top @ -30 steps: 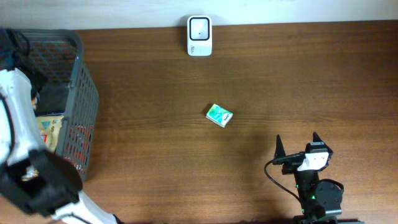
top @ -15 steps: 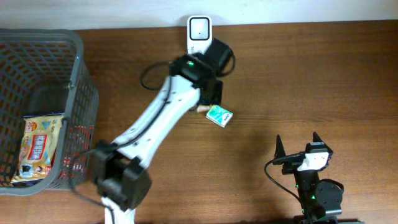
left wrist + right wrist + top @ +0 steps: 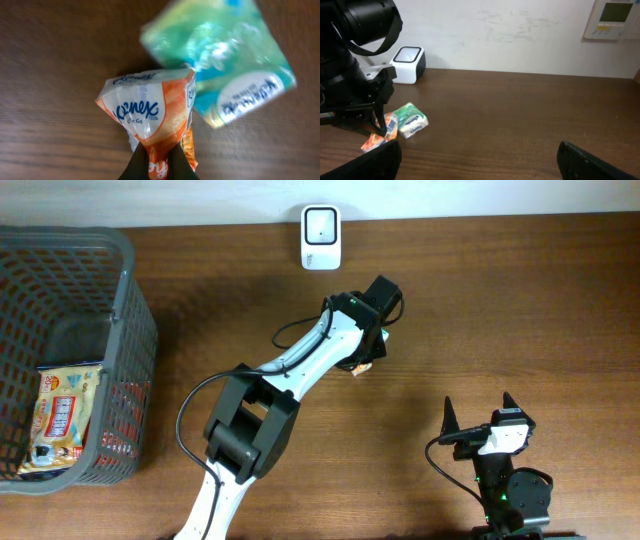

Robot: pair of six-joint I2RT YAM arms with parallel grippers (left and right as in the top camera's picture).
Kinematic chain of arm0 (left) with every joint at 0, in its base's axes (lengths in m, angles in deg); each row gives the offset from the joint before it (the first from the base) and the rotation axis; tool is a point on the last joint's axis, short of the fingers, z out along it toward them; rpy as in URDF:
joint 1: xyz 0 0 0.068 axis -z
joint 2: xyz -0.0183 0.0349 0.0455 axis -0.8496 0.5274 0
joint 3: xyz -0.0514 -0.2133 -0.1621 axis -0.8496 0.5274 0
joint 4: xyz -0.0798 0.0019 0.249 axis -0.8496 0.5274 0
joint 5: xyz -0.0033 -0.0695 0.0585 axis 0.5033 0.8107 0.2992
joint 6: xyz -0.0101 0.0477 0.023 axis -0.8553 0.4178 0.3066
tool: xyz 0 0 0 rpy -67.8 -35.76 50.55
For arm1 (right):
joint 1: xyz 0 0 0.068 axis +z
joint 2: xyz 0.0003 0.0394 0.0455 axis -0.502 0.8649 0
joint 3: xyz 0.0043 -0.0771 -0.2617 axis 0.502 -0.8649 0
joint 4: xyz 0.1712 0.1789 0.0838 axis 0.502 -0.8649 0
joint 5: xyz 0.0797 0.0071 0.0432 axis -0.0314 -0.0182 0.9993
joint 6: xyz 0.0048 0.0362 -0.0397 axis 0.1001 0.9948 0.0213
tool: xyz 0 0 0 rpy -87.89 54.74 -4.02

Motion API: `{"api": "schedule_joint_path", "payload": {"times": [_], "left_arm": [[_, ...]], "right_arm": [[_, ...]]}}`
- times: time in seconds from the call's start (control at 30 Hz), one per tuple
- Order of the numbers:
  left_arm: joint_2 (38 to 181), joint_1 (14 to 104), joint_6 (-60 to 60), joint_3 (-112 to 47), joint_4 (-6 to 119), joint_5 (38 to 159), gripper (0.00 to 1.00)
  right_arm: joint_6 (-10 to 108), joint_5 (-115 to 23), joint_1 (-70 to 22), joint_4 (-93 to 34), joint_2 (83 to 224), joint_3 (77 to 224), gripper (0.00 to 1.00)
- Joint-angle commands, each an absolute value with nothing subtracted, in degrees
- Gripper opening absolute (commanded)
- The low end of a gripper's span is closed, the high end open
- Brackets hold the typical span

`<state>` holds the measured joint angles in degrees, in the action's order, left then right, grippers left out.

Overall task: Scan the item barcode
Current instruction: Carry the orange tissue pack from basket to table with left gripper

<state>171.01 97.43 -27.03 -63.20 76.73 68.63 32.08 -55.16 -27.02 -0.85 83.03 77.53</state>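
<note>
Soft, even light covers the wooden table (image 3: 500, 310) in the sharp overhead view, with only a faint shadow just left of the orange tissue pack (image 3: 362, 367). From the left wrist, that pack's glossy wrap is fairly crisp, while the green pack (image 3: 220, 65) beyond it is smeared with blur and white glare. From the right wrist, the wall (image 3: 520, 35) behind the pack is bright and the wood around it dimmer.

Left wrist: green tissue pack (image 3: 225, 65) blurred, top cropped. Orange Kleenex pack (image 3: 150, 107) tail and left gripper (image 3: 157, 165) cut by bottom edge. Overhead: left arm (image 3: 310, 365) hides the green tissue pack, leaves an orange sliver. Basket (image 3: 130, 290) cropped at left.
</note>
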Motion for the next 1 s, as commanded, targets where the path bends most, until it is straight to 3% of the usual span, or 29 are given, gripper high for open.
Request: {"api": "schedule_joint_path", "payload": {"times": [0.0,0.1,0.17,0.2,0.3,0.37,0.5,0.63,0.67,0.77,0.8,0.9,0.97], "left_arm": [[172.69,97.37,-24.10,-63.13,72.81,51.01,0.03],[172.67,97.39,-15.14,-63.16,69.23,48.91,0.05],[172.67,97.37,-12.47,-64.03,68.70,48.95,0.18],[172.67,97.39,-10.66,-64.91,69.21,48.98,0.20],[172.64,97.37,-7.91,-66.52,71.09,48.93,0.79],[171.31,97.30,-5.15,-74.22,78.37,48.93,0.99],[163.11,95.86,-5.15,-89.69,92.81,47.66,0.99],[150.04,93.74,-5.15,-94.39,105.64,23.73,0.99],[145.96,91.10,-5.26,-94.39,107.81,22.40,0.99],[136.78,77.76,-10.38,-94.39,108.22,22.49,0.99],[134.90,69.55,-10.40,-94.37,109.73,24.47,0.99],[134.64,52.72,-10.40,-93.23,114.25,34.38,0.99],[134.66,44.13,-10.35,-87.92,110.76,35.97,0.99]], "right_arm": [[32.52,-55.45,-26.67,-1.00,82.70,77.07,0.98],[32.52,-55.43,-26.67,-1.00,82.70,77.07,0.98],[32.49,-55.43,-26.67,-1.00,82.70,77.07,0.98],[32.52,-55.45,-26.67,-1.00,82.70,77.07,0.99],[32.49,-55.43,-26.67,-1.00,82.70,77.07,0.99],[32.49,-55.45,-26.67,-1.00,82.70,77.07,0.98],[32.52,-55.43,-26.67,-1.00,82.70,77.07,0.98],[32.49,-55.43,-26.67,-1.00,82.70,77.07,0.98],[32.49,-55.45,-26.67,-1.00,82.70,77.07,0.98],[32.49,-55.43,-26.67,-1.00,82.68,77.07,0.99],[32.52,-55.43,-26.67,-1.00,82.70,77.07,0.98],[32.49,-55.43,-26.67,-1.00,82.68,77.07,0.98],[32.49,-55.45,-26.67,-1.00,82.70,77.07,0.98]]}}
